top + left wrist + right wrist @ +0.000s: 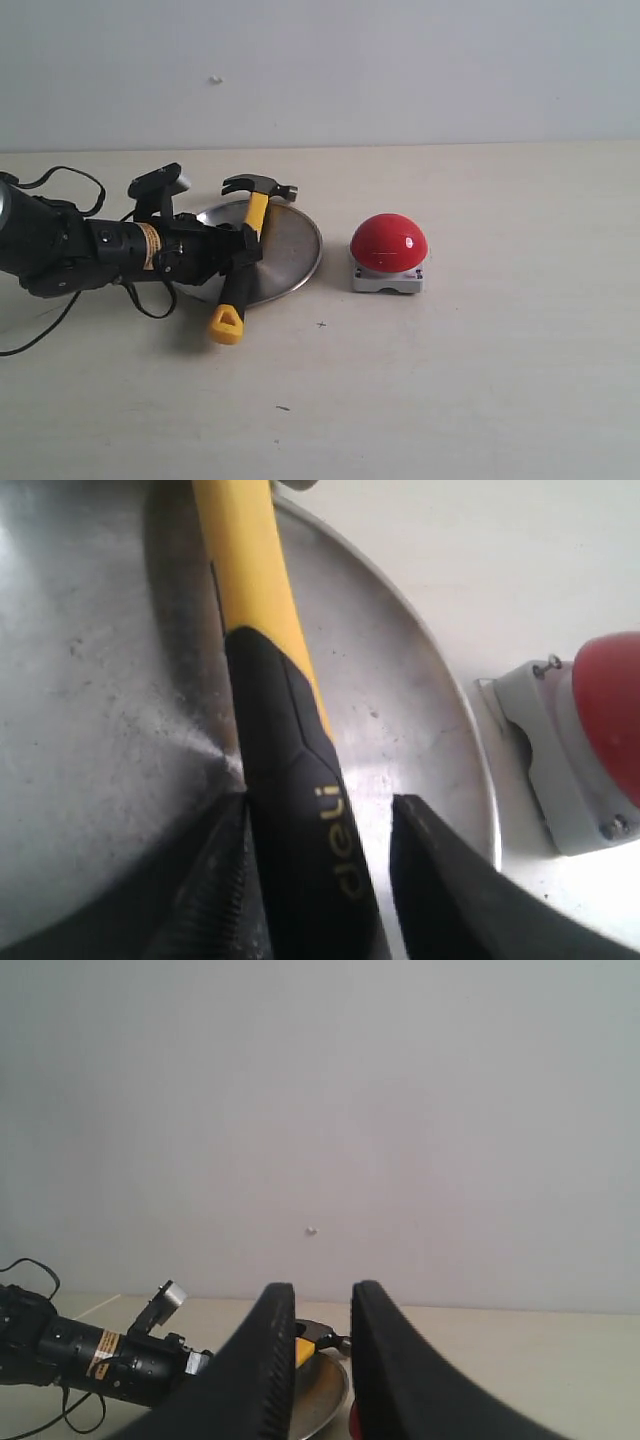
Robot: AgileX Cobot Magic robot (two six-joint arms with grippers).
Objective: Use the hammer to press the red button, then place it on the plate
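Yellow-and-black handle of the hammer (257,212) lying between the fingers of the left gripper (243,256), long axis crosswise to the gripper's reach. Dark steel claw head out to one side of the fingers, beyond the far rim of the plate (297,250); looped yellow end out to the other side, past the near rim, over the pale table (450,400). Black moulded grip with raised lettering right at the fingertips, smooth yellow shaft further along toward the head. One ribbed black finger (215,880) against the grip, a thin strip of metal showing between the grip and the other finger; firmly clamped or merely loose, cannot tell. Directly beneath gripper and handle, the plate: round, shallow, brushed steel, faintly scuffed, with a raised rim. Ahead of the fingertips and clear of that rim, the red button (388,240), a glossy dome on a square grey-white base with small screws at the corners. Black curved fingers of the right gripper (320,1300) well away from all of it, a narrow gap apart with nothing between them.
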